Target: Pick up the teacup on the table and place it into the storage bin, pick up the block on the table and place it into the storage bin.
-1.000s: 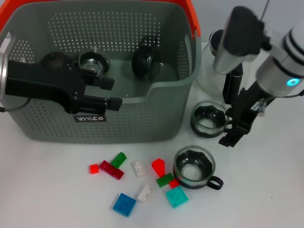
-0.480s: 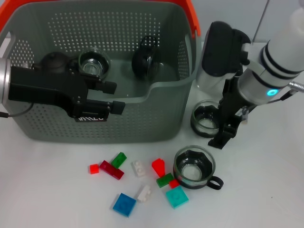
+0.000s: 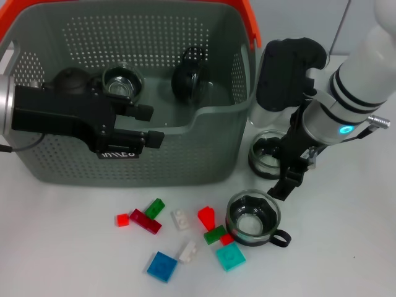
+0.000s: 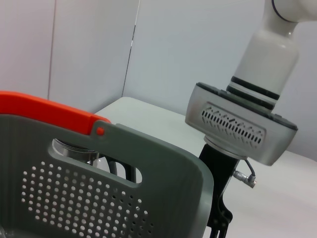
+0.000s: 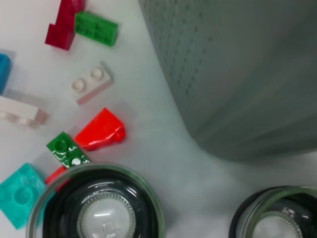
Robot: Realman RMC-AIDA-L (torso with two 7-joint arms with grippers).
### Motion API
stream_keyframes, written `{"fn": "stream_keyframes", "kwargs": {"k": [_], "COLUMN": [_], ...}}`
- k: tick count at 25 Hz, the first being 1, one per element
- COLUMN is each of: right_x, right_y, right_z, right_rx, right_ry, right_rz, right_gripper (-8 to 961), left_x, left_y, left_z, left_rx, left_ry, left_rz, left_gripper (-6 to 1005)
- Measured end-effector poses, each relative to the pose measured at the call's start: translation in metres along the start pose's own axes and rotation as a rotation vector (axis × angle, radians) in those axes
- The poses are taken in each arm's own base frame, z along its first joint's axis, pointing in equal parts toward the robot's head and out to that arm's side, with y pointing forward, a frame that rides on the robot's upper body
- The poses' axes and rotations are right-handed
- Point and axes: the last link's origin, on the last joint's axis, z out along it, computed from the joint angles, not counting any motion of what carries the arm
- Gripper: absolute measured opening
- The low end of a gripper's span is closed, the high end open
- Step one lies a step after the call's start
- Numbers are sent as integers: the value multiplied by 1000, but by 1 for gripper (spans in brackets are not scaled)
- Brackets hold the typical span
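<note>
Nearest the robot, small plastic building blocks lie scattered on the white table (image 3: 55,247): a blue square block (image 3: 162,266), a teal square block (image 3: 230,256), a red wedge-shaped block (image 3: 206,216), two white ones and some green and red pieces. Touching this cluster on its right side stands a clear glass teacup with a dark insert and a black handle (image 3: 252,218), upright, its handle pointing toward the robot's right.

Just behind it a second, matching glass teacup (image 3: 267,154) stands beside the basket's right wall. The right gripper (image 3: 292,174) hangs between and just above these two cups, fingers pointing down and wide apart. The nearer cup lies slightly in front of it, so the right arm is clearly the closer one.

Farther back sits the large grey perforated plastic storage bin with an orange handle (image 3: 179,158), already holding three glass cups. The left gripper (image 3: 147,125) hovers over the bin's near left part, fingers spread and empty.
</note>
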Motion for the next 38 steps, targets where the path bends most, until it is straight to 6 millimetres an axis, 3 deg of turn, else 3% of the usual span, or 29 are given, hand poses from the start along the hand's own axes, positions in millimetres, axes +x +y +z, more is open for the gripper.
{"fn": "stream_keyframes", "kwargs": {"k": [9,25,31,34,38], "right_x": [1,1,1,0,-1], "right_y": [2,0,0,0,2], "right_z": [6,4,4,2,-1], "right_rx": [5,23,19,21,18], "right_ry": [24,34,37,34,29], "right_rz": [-9,-15,-15,-20,-22], "right_gripper": [905,484,237,57,57], "left_x": [2,3,4,4,4], "left_y": [-1,-2,-2,-2,-2], "left_z": [1,2,3,3,3], "left_rx": [5,6,5,4,2], "left_ry": [3,6,6,6,7], "left_rz": [6,15,17,19,15], "left_gripper": [626,627,628,628,628]}}
